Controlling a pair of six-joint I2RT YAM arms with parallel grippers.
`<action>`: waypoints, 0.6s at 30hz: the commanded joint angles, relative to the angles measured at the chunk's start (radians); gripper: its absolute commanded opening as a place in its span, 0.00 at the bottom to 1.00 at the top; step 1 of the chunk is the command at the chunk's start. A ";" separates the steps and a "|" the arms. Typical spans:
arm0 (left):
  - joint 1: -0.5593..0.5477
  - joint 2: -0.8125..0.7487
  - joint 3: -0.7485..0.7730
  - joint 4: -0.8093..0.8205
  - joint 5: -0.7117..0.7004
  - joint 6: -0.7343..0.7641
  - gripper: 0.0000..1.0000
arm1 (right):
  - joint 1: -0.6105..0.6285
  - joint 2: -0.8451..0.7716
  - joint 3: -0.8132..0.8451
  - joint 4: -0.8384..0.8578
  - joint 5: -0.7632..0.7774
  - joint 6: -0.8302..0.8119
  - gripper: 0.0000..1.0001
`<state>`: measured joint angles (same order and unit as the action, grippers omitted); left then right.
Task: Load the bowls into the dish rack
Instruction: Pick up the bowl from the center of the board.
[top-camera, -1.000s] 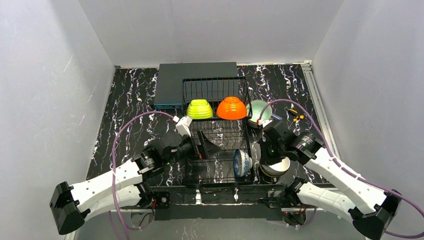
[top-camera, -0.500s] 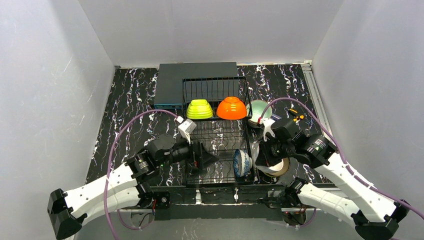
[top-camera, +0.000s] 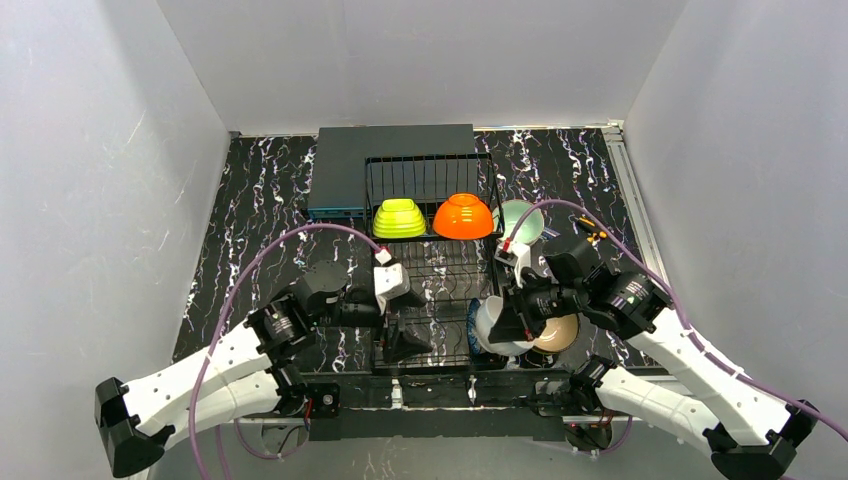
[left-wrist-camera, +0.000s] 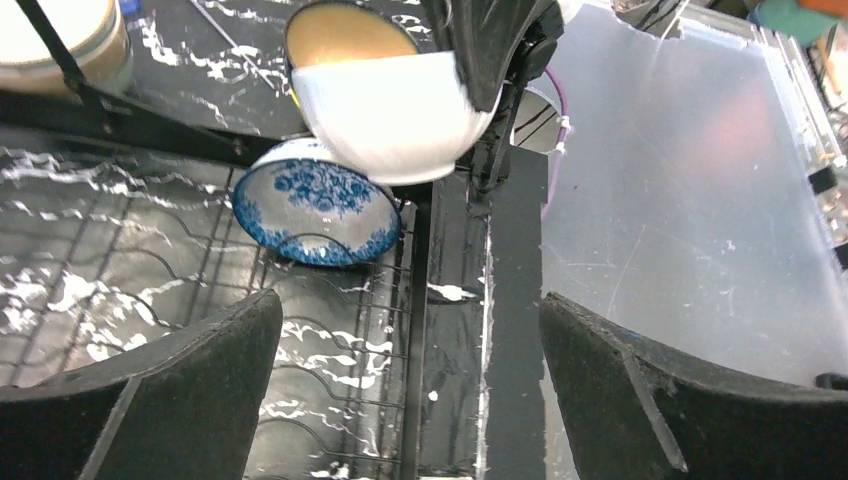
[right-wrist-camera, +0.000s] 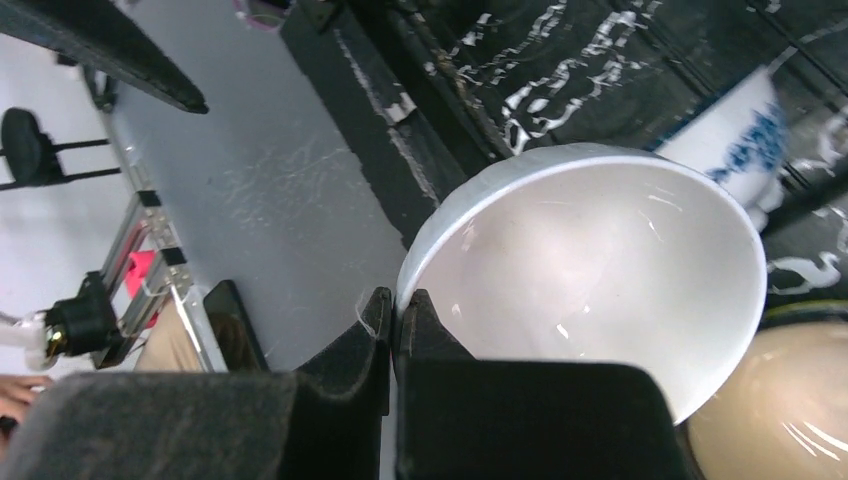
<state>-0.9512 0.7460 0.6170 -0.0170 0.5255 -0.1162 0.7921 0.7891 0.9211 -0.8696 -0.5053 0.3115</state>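
My right gripper (right-wrist-camera: 395, 305) is shut on the rim of a white bowl (right-wrist-camera: 600, 260), which hangs tilted over the front right corner of the black wire dish rack (top-camera: 435, 270). Just under it a blue-white patterned bowl (left-wrist-camera: 315, 205) stands on edge in the rack. A beige bowl (top-camera: 560, 335) sits on the table right of the rack. Lime green (top-camera: 399, 218) and orange (top-camera: 462, 216) bowls lie upside down on the rack's back tier, and a mint bowl (top-camera: 520, 218) stands beside it. My left gripper (left-wrist-camera: 410, 390) is open and holds nothing, high over the rack's front.
A flat dark grey box (top-camera: 390, 155) lies behind the rack. The table's front rail (left-wrist-camera: 515, 300) runs close past the rack's front edge. A small yellow-black item (top-camera: 595, 235) lies at the right of the mint bowl.
My right gripper has lifted the white bowl off the beige bowl and carried it left over the rack's corner. My left arm has swung toward the rack's front.
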 joint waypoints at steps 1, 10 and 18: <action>-0.008 0.008 0.081 -0.051 0.093 0.243 0.98 | 0.002 -0.023 -0.022 0.157 -0.180 0.021 0.01; -0.082 0.020 0.155 -0.082 0.123 0.665 0.98 | 0.002 -0.025 -0.061 0.244 -0.294 0.048 0.01; -0.202 0.105 0.223 -0.145 0.046 0.931 0.98 | 0.002 -0.011 -0.068 0.271 -0.351 0.057 0.01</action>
<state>-1.1137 0.8089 0.7818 -0.1127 0.5995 0.6365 0.7921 0.7856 0.8455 -0.6853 -0.7757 0.3603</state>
